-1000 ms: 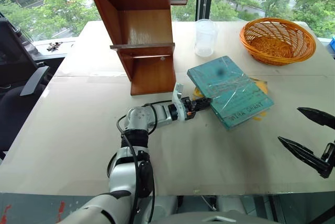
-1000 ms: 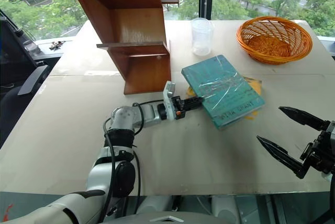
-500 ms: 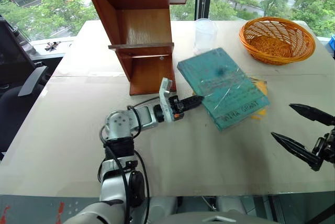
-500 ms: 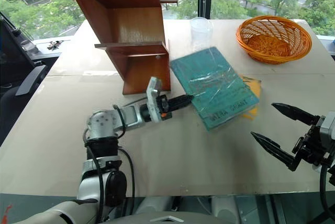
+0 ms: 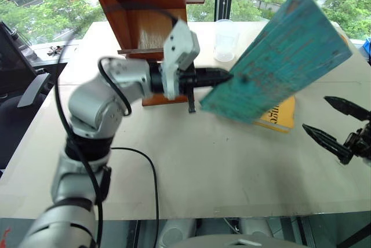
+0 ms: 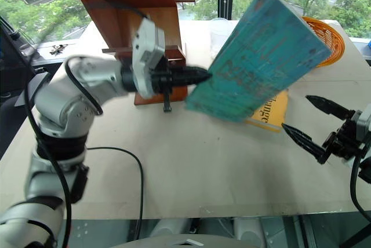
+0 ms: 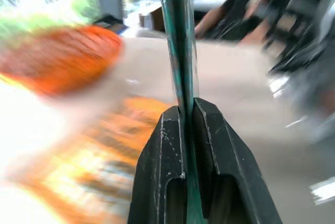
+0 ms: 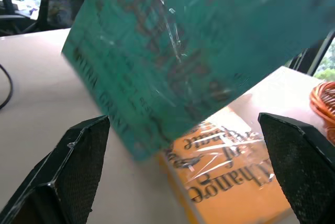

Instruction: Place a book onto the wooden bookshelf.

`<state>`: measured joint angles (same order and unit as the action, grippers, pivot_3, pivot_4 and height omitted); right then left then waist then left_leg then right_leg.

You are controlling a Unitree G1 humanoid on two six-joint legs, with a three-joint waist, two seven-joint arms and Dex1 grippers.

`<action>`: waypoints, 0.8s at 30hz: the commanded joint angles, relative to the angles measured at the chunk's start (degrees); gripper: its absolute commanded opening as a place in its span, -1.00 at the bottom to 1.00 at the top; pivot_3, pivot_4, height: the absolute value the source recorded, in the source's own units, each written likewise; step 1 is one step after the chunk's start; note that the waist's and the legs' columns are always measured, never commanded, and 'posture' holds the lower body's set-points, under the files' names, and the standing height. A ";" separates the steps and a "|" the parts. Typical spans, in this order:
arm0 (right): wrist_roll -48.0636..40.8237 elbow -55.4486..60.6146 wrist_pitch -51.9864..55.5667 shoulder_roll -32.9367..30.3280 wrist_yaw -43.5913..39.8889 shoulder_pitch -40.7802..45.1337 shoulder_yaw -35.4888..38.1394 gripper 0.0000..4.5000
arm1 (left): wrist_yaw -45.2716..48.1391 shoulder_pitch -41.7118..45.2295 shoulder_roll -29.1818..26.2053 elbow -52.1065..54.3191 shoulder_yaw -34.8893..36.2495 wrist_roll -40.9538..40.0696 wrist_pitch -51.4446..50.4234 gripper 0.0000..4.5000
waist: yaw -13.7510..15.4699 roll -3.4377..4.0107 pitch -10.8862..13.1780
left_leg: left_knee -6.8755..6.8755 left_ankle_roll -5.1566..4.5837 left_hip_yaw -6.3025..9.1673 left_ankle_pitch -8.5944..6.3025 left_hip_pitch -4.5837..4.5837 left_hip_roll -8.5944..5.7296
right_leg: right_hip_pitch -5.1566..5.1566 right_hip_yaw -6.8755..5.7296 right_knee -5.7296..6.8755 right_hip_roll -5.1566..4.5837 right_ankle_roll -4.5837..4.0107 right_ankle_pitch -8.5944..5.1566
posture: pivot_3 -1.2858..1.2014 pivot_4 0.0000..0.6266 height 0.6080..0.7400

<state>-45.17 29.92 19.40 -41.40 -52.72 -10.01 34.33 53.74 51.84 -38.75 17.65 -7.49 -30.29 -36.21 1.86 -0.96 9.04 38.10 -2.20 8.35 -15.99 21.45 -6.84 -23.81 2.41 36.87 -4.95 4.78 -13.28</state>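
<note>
Book (image 5: 278, 51) has just risen off the tabletop (image 5: 191, 161), pinched at one edge by the left gripper (image 5: 223, 76) and tilted beside the wooden bookshelf (image 5: 148, 4) (shelving comes next). Right gripper (image 5: 336, 126) waits wide, holding nothing.

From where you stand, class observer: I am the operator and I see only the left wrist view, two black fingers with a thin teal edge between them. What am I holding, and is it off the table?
Observer: The left gripper is shut on the book, a large teal one, held tilted in the air above the table.
Operator: What lies under it?
Observer: A yellow-orange book lies flat on the table below it.
Operator: Where is the other gripper?
Observer: The right gripper hangs open beside the books, touching neither.
Operator: And the shelf?
Observer: The wooden bookshelf stands behind your left arm.
</note>
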 commanded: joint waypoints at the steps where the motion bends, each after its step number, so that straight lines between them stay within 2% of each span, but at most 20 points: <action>1: 0.74 -3.15 -2.48 -1.47 -1.26 4.32 -0.58 1.00 | 2.29 6.61 -3.66 -1.23 0.77 8.65 11.12 -0.90 | -0.01 0.02 -0.01 | 0.00 -0.01 0.01 0.00 0.08 0.00 | -0.07 -0.02 -0.03 0.00 0.00 0.00 | 0.03 -0.52 1.00; 5: 2.45 -7.18 -3.89 -1.74 -2.14 9.20 -3.45 1.00 | 2.97 9.99 -7.09 -1.97 2.48 13.19 16.07 -0.90 | -0.29 0.02 -0.01 | -0.04 -0.02 0.05 0.00 0.33 0.00 | -0.32 -0.06 -0.12 -0.02 0.01 0.00 | 0.03 -0.52 1.00; 14: 4.31 -13.97 -6.37 -1.14 -5.08 15.26 -8.24 1.00 | -0.99 8.25 -7.31 2.34 7.82 8.88 6.69 -0.90 | -1.07 0.01 0.01 | 0.01 -0.04 0.08 0.00 0.55 0.00 | -0.53 -0.09 -0.07 -0.01 0.02 0.00 | 0.03 -0.52 1.00; 20: 4.20 -14.42 -6.55 -1.59 -5.71 16.01 -8.28 1.00 | -0.40 8.45 -9.03 3.10 6.41 14.54 14.05 -0.90 | -1.08 0.01 0.01 | 0.05 -0.04 0.08 0.00 0.53 0.00 | -0.53 -0.08 0.01 0.01 0.02 0.01 | 0.03 -0.52 1.00; 24: 4.08 -14.67 -6.22 -1.89 -5.44 17.33 -8.62 1.00 | -3.39 8.96 -7.81 4.00 8.49 15.34 15.77 -0.90 | -1.06 0.01 0.01 | 0.08 -0.04 0.06 0.00 0.54 -0.01 | -0.53 -0.06 0.01 0.00 0.02 0.01 | 0.03 -0.52 1.00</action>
<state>-40.69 14.71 13.63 -42.44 -58.15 6.01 25.04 52.60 59.23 -46.84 19.44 -2.27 -15.21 -22.01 0.80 -0.95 9.05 38.18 -2.24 8.41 -15.99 21.98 -6.84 -24.34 2.35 36.89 -4.95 4.80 -13.27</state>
